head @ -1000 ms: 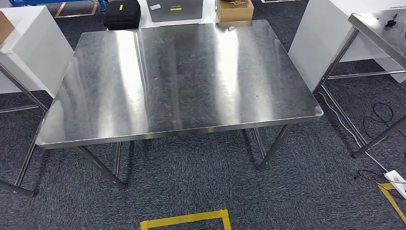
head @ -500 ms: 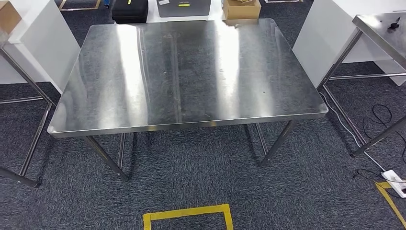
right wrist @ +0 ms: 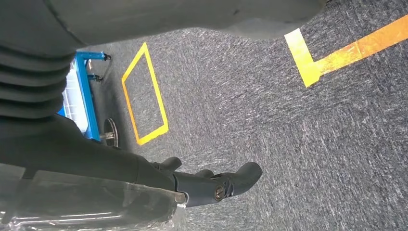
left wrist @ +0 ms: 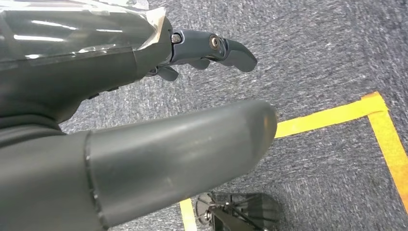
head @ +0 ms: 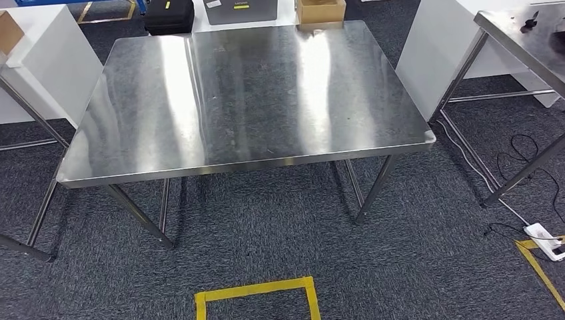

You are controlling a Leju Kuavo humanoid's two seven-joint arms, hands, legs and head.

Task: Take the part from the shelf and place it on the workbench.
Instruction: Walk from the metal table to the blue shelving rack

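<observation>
The steel workbench stands straight ahead in the head view, its shiny top bare. My left hand hangs over the grey carpet, its thick thumb and dark fingers apart with nothing between them. My right hand also hangs over the carpet. Its dark fingers are slightly bent and hold nothing.
A second steel table stands at the right, with white cabinets flanking the workbench. A black case and a cardboard box lie behind it. Yellow tape marks the floor before me. A power strip lies at the right.
The whole head picture has swayed right and then left, so the camera has moved. The workbench top looks the same.
</observation>
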